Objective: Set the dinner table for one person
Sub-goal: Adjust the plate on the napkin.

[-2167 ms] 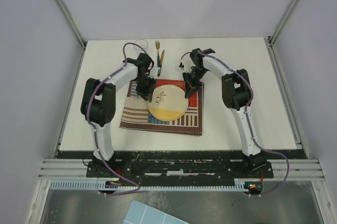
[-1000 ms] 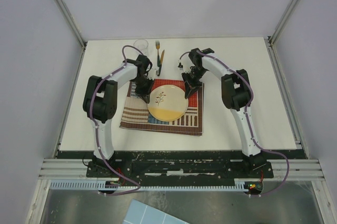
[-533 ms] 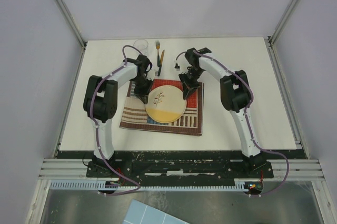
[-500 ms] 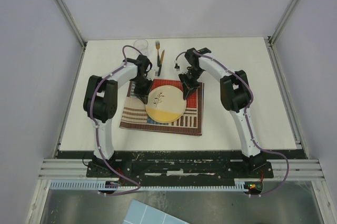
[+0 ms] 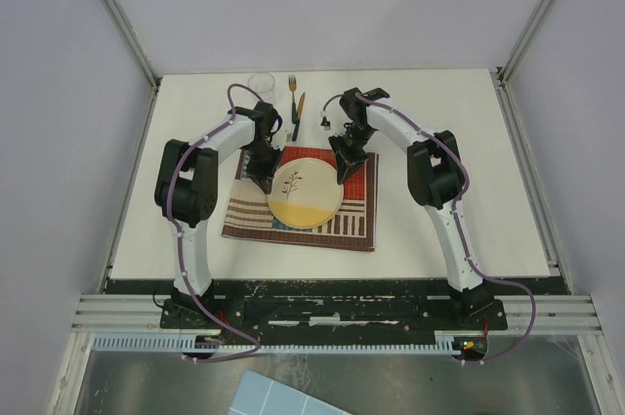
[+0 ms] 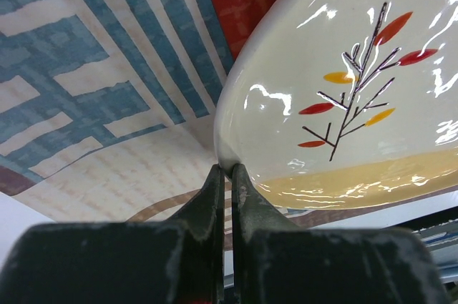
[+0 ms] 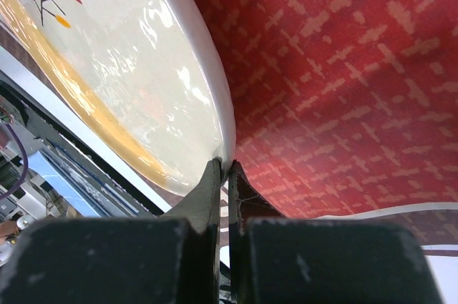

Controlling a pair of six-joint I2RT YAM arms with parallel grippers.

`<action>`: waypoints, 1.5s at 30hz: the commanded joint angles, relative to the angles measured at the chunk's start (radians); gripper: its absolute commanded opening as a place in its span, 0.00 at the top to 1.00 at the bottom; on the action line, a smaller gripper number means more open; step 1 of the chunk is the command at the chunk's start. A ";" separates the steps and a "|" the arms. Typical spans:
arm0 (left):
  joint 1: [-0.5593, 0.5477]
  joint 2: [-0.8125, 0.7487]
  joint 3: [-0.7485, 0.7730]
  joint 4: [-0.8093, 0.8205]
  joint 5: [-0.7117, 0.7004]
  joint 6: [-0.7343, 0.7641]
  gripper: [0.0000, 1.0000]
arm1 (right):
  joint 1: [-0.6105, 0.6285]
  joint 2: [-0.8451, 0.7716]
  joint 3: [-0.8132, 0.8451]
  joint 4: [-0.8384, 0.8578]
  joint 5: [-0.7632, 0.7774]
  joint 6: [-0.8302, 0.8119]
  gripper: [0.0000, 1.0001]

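Now reaches forward with both arms, elbows raised, wrists bent down and turned inward toward each other over the middle of the surface. Pinches with the left gripper (image 6: pixel 227 169) on the left rim of the round glossy cream ceramic plate (image 5: pixel 305 195) with a yellow band and a painted twig of red and orange leaves, fingers drawn almost together on the thin edge. Pinches likewise with the right gripper (image 7: pixel 224 164) on the opposite, right rim, jaws just as close. Holds the plate over the far middle part of the red, blue and beige striped patchwork cloth placemat (image 5: pixel 256 212); cannot tell whether lifted clear of the cloth or resting on it.

Works on the large flat white rectangular dinner table (image 5: pixel 449 210) with metal-framed edges, stretching from the arm bases at the near edge to plain pale grey panels (image 5: pixel 332 5) on the left, right and far sides. Carries the placemat a little left of centre, slightly skewed.

Shows, beyond the placemat toward the far edge, a clear drinking glass (image 5: pixel 261 83), a metal fork (image 5: pixel 292 86) just right of it, and a slim orange-brown utensil (image 5: pixel 300 104) beside the fork, too small to identify. Puts the left wrist between the glass and the plate, near the fork's lower end.
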 commanded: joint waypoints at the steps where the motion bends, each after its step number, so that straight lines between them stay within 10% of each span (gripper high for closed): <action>1: -0.016 -0.041 0.044 0.039 0.021 0.047 0.97 | 0.042 -0.019 0.056 0.031 -0.122 -0.002 0.98; 11: -0.016 -0.007 0.041 0.043 0.020 0.050 0.94 | 0.043 0.003 0.054 0.027 -0.108 -0.008 0.97; 16: -0.016 -0.010 0.033 0.045 0.008 0.050 0.79 | 0.042 0.024 0.075 0.015 -0.092 -0.009 0.78; 29: -0.016 -0.041 0.041 0.048 -0.028 0.045 0.76 | 0.032 -0.006 0.082 0.022 -0.021 -0.022 0.67; 39: -0.015 -0.104 0.044 0.048 -0.074 0.041 0.75 | -0.001 -0.114 0.110 0.011 0.228 -0.090 0.63; 45: 0.005 -0.191 0.133 0.049 -0.160 0.046 0.51 | -0.064 -0.192 0.080 0.023 0.231 -0.096 0.63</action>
